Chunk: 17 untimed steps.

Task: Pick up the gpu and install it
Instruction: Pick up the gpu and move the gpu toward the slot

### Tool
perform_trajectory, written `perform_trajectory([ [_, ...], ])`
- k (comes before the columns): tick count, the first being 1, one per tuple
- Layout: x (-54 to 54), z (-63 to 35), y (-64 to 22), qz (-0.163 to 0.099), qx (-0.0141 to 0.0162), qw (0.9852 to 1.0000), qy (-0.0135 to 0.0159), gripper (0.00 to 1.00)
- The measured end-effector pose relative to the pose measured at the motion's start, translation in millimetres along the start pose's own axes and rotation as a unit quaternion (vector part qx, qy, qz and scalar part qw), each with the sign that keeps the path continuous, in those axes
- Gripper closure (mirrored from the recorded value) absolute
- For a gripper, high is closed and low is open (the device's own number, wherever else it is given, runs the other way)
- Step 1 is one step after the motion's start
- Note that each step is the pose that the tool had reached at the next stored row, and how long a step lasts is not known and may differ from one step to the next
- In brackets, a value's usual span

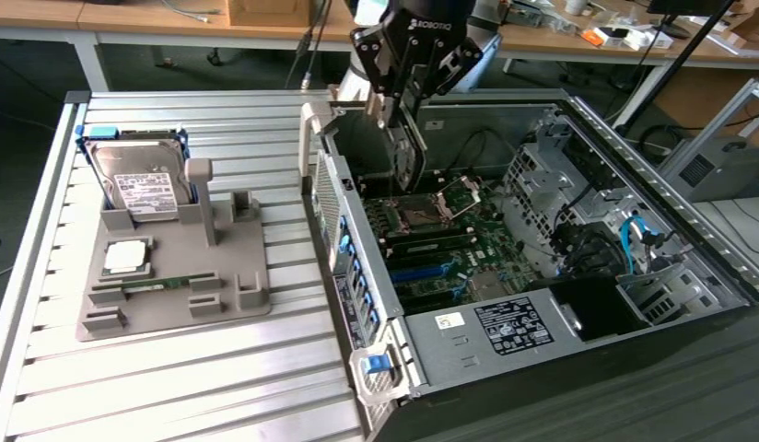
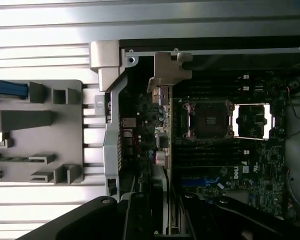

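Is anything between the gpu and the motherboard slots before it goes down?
Nothing visible does. The gripper holds the gpu upright over the motherboard. The board beneath the card looks bare, and the blue slot lies uncovered.

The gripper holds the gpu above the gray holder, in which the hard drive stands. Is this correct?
Not quite. In the exterior view the gripper holds the gpu above the open computer case, over its motherboard, not above the gray holder. The hard drive does stand in that holder.
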State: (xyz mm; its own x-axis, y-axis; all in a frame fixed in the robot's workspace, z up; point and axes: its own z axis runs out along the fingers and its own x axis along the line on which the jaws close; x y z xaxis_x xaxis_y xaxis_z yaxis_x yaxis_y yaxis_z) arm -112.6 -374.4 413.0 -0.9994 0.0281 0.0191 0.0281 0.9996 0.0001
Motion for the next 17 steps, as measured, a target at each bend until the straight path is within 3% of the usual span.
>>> perform_trajectory([
  [17, -43.3, 13.0, -7.1, 0.000, 0.0070, 1.0000, -0.0002, 0.73],
])
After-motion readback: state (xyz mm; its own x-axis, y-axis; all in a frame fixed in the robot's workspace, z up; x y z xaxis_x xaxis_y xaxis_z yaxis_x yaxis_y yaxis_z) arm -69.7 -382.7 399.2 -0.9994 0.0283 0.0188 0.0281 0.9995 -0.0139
